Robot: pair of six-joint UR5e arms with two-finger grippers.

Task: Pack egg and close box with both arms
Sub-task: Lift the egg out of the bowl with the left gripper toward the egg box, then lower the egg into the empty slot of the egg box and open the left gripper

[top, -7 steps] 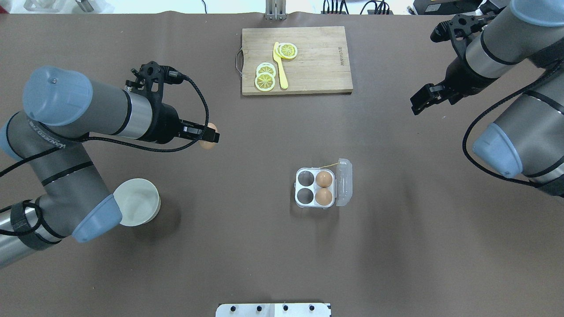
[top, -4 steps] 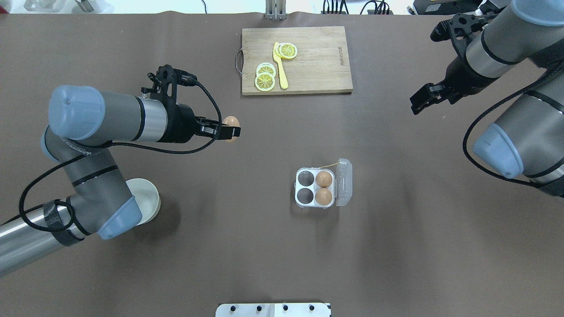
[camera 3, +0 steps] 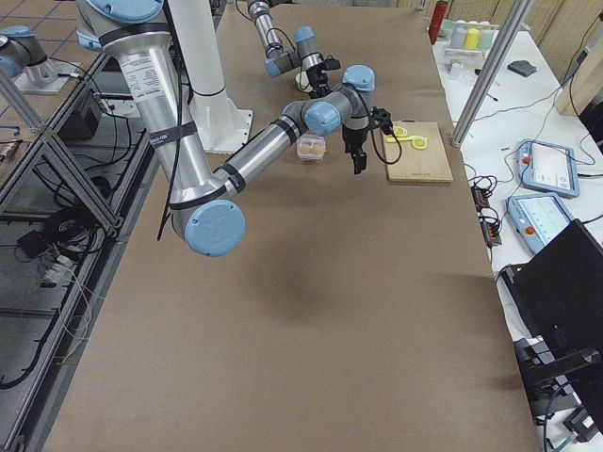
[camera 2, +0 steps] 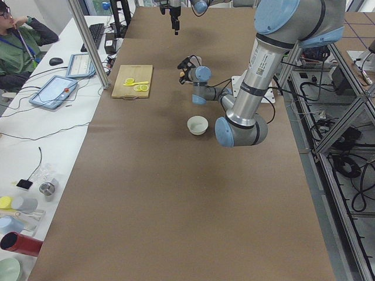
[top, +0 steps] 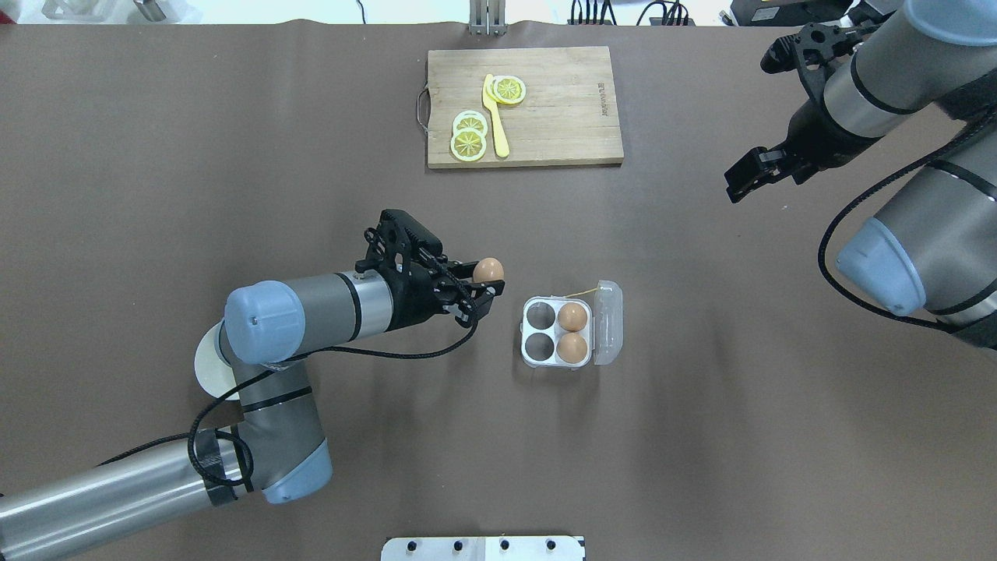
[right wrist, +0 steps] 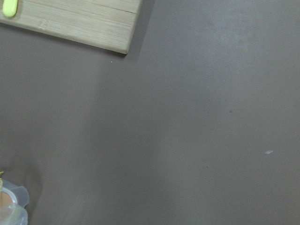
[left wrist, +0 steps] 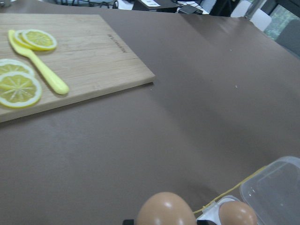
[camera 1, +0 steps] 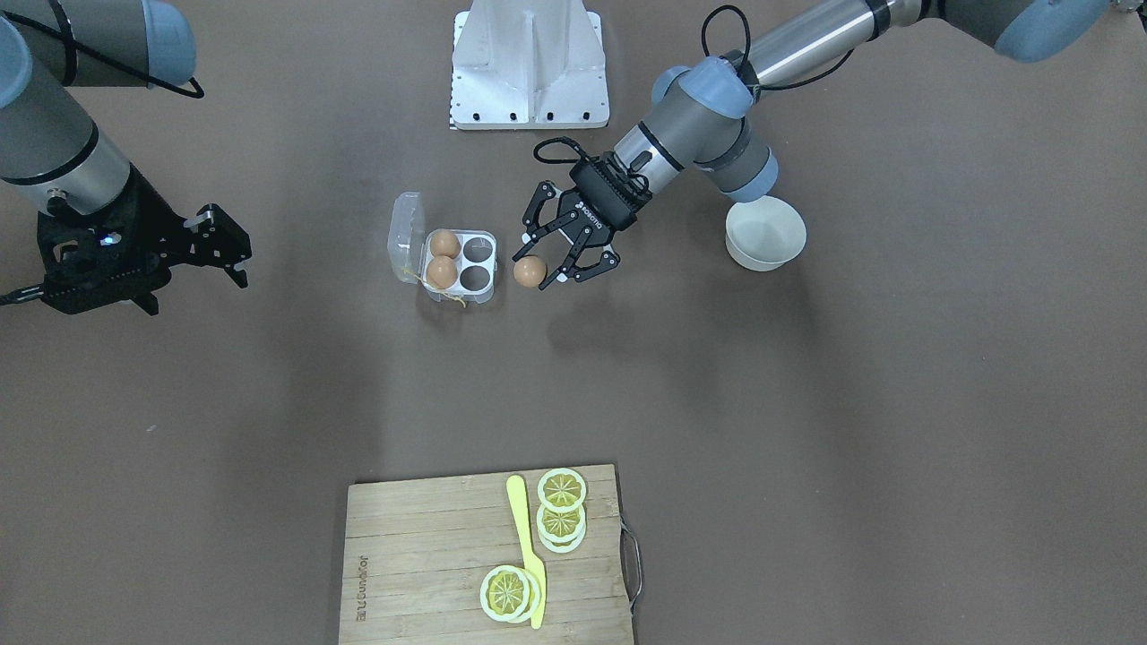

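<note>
Egg is clamped in the left gripper, just left of the box and not touching it. The two left cells are empty and the lid is open.

Risk, as I judge it: the smooth shell slips, or an off-centre descent cracks it on the rim.

Right gripper is spread and empty, far right.

Brown table cover, cutting board at the far edge, operator at a side bench.

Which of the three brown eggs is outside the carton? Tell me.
The egg held in the left claw, near the box; the other two eggs sit in its cells.

Robotics lab: teach pendants, aluminium post, seated operator.
</note>
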